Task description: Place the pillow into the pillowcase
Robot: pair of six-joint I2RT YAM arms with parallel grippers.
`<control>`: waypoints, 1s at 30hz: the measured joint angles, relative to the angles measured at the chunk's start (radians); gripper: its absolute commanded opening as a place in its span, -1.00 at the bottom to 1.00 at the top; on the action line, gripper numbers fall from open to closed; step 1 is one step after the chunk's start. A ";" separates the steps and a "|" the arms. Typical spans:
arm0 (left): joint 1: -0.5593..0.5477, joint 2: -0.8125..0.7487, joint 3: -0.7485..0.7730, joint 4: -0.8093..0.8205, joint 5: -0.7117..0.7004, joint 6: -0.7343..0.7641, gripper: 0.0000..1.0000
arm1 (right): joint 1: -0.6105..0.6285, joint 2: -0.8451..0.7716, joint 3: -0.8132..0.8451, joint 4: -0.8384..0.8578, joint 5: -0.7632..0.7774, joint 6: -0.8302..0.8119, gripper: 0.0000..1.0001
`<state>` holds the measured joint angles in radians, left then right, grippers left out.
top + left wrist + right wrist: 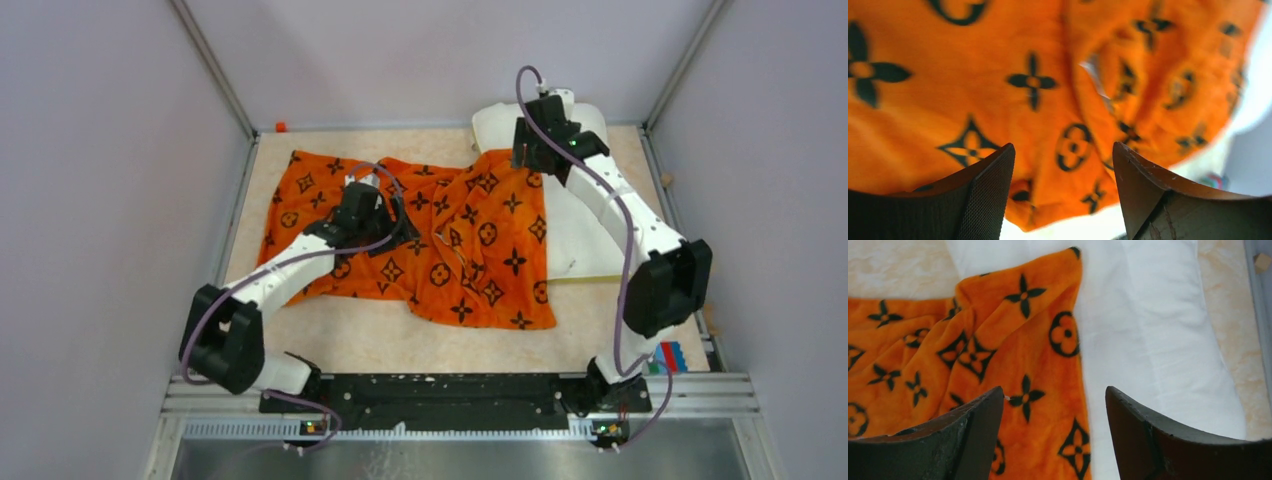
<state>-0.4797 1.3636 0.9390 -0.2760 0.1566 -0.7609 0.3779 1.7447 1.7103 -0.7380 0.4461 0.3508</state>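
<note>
pillowcase [440, 240]: orange, black flower-and-circle print, lettering unreadable, overlapped pillow [575, 245].
left gripper [1063, 147]: hung released over pillowcase.
right gripper [1053, 390]: released, above pillowcase edge.

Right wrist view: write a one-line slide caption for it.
Open right gripper hovers above the edge of the orange pillowcase, which overlaps the white pillow.

Lab robot cell: grey panel walls [90, 200], aluminium frame [212, 68], beige tabletop [380, 340]
</note>
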 measured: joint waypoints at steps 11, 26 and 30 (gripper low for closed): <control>0.112 0.152 -0.078 -0.051 -0.278 -0.188 0.59 | 0.278 -0.229 -0.369 0.128 -0.124 0.080 0.46; 0.398 0.258 -0.101 0.011 -0.306 -0.363 -0.96 | 0.417 -0.239 -0.505 0.228 -0.203 0.146 0.44; 0.547 0.269 -0.086 0.026 -0.336 -0.306 -0.97 | 0.417 -0.255 -0.515 0.226 -0.192 0.151 0.45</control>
<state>0.0673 1.6325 0.8528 -0.2504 -0.1795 -1.0672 0.7944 1.4895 1.1957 -0.5117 0.2546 0.5014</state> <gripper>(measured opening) 0.021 0.722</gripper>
